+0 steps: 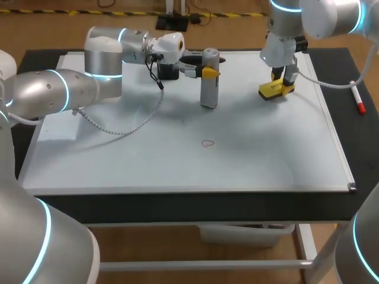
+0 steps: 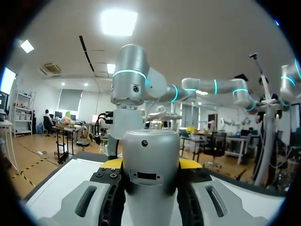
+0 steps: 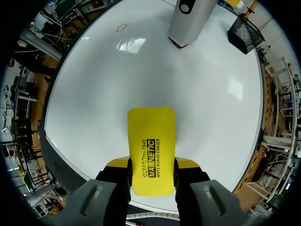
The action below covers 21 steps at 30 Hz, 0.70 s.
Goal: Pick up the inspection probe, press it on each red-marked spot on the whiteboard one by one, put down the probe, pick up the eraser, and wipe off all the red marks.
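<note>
A red marker (image 1: pixel 359 98) lies just off the right edge of the whiteboard (image 1: pixel 266 154). One small red ring (image 1: pixel 207 142) sits on bare board toward the front, well apart from both tools. The left gripper (image 1: pixel 209 72) pinches the upright silver probe (image 1: pixel 209 89) near the far edge, a yellow tip on each side, and the right gripper (image 1: pixel 283 83) clamps the yellow eraser (image 1: pixel 273 90) at the far right. Whether the eraser's underside touches the board is hard to make out.
</note>
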Tool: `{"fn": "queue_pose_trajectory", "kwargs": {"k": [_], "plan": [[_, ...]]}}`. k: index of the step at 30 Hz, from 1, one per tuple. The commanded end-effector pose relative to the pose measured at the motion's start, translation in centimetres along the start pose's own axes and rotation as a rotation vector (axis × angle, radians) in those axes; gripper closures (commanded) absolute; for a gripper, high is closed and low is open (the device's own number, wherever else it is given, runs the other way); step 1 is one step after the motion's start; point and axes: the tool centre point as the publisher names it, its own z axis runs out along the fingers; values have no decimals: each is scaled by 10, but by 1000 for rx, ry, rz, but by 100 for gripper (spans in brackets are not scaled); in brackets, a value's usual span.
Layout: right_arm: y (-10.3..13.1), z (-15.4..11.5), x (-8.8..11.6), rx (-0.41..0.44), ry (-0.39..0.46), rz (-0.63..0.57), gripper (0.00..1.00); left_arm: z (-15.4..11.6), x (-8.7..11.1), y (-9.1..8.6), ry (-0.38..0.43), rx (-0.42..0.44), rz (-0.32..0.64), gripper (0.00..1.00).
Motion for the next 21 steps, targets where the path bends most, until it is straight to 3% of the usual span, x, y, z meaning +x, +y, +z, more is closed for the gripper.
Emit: {"fn": "queue_pose_trajectory", "kwargs": {"k": [1,13,21], "plan": [[0,-1,0,2,3,-1,100,-1,1,-6,9,-5,8,100],[0,-1,0,2,3,-1,100,-18,6,-31,-15,-2,47,100],[0,-1,0,2,3,-1,100,-49,12,-44,-95,-17,57,100]]}}
